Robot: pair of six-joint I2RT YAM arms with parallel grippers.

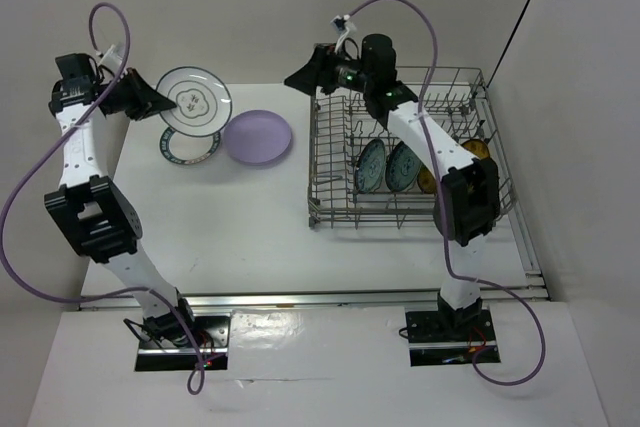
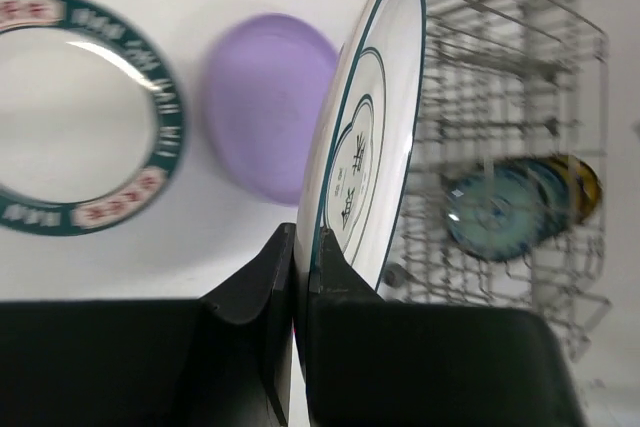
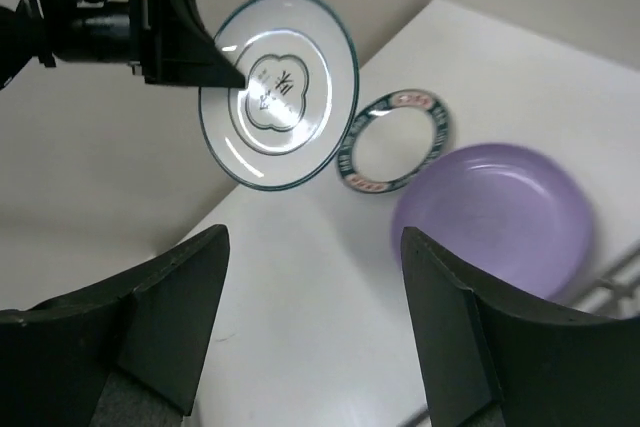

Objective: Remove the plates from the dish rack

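Quick count: two white plates (image 1: 195, 99), one lavender plate (image 1: 258, 136), two teal plates (image 1: 370, 165), two mustard plates (image 1: 475, 150), one dish rack (image 1: 340, 209).

held plate (image 1: 197, 97): white, thin dark rim line, dark centre motif; raised off the table and tilted, pinched at its rim by the left gripper (image 1: 168, 103); upper left of the overhead view.
banded plate (image 1: 186, 146): white with a dark green patterned rim; flat, just below the held plate.
lavender plate (image 1: 258, 136): plain, flat, just right of the banded plate.
teal plates (image 1: 372, 165): two, on edge in the rack, centre right.
mustard plates (image 1: 427, 181): on edge, right of the teal pair, mostly hidden.
dish rack (image 1: 316, 162): grey wire basket with upright tines, right half of the frame.
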